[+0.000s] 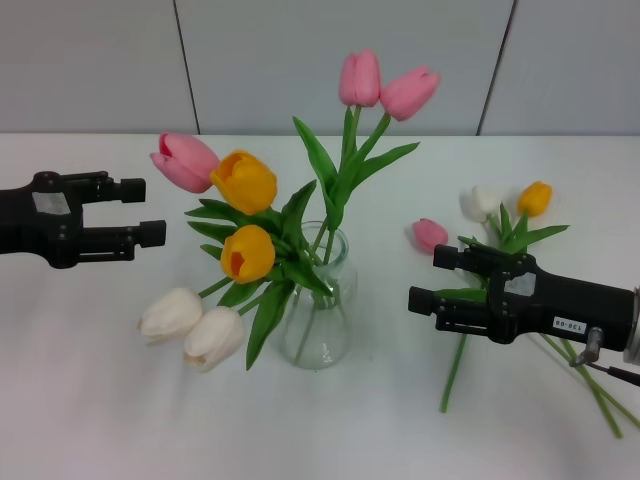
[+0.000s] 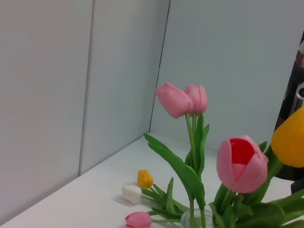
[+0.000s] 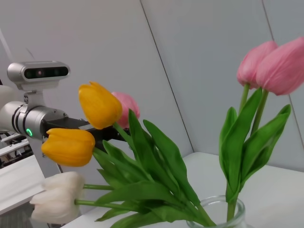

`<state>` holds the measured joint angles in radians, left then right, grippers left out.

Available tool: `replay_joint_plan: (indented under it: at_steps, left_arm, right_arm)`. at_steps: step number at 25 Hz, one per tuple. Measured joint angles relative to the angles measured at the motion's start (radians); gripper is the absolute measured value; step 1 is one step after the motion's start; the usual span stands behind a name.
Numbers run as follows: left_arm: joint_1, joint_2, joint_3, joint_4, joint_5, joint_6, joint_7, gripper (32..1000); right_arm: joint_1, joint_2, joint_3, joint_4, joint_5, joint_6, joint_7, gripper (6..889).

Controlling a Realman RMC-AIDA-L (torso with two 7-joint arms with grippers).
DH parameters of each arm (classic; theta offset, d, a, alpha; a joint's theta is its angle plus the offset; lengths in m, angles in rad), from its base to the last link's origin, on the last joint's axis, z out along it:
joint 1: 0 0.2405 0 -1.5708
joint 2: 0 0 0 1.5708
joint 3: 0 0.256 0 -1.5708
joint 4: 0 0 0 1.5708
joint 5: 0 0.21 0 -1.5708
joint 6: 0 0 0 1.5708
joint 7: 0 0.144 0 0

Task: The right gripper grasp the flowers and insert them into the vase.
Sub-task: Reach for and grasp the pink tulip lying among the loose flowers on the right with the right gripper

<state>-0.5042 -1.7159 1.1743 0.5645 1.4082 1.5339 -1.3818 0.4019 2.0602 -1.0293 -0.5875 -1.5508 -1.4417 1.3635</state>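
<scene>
Nearest the head camera, at about three o'clock from the vase [image 1: 318, 320], the right gripper [image 1: 425, 278] hovers over the white table [image 1: 100, 420] with its two black fingers spread apart and nothing between them; its fingertips point toward nine o'clock, at the vase's belly, with a clear gap between them. Just behind the gripper, at about three o'clock from the vase, three loose flowers [image 1: 470, 235] lie on the table: a pink bud [image 1: 430, 235] nearest the vase, then a white bud [image 1: 481, 202] and an orange bud [image 1: 535, 197], their green stems running under the gripper toward the table's near edge. The clear glass vase stands upright at the centre and already holds a full bunch: two pink tulips [image 1: 385, 85] rising tall toward twelve o'clock, two orange ones and another pink leaning toward ten o'clock, and two white ones drooping toward eight o'clock. Far out at nine o'clock, the left gripper [image 1: 148, 210] hangs above the table with its fingers released and empty, well apart from the bouquet.
</scene>
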Motion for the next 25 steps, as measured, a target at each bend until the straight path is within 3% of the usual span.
replay_joint_plan:
  at_steps: [9,16,18,21,23,25]
  left_arm:
    - [0.000,-0.0027,-0.012,0.000,0.000,0.001,0.002,780]
    - [0.000,-0.0062,-0.024,0.000,0.000,0.002,0.002,780]
    - [0.001,-0.0065,-0.031,0.000,0.000,0.002,0.002,781]
    - [0.005,-0.0072,-0.035,0.000,0.000,0.002,0.005,781]
    - [0.006,-0.0077,-0.036,0.000,0.000,0.002,0.005,781]
    - [0.007,-0.0102,-0.037,0.000,0.000,0.002,0.005,781]
  right_arm:
    - [0.003,0.000,0.000,0.000,0.000,-0.002,0.003,853]
    - [0.008,-0.003,0.000,-0.023,-0.007,0.018,0.098,853]
    - [0.010,-0.008,0.000,-0.062,-0.052,0.052,0.176,853]
    - [0.036,-0.028,0.000,-0.129,-0.201,0.151,0.396,854]
    - [0.082,-0.058,0.001,-0.140,-0.365,0.215,0.566,854]
    - [0.128,-0.085,0.013,-0.114,-0.484,0.242,0.668,854]
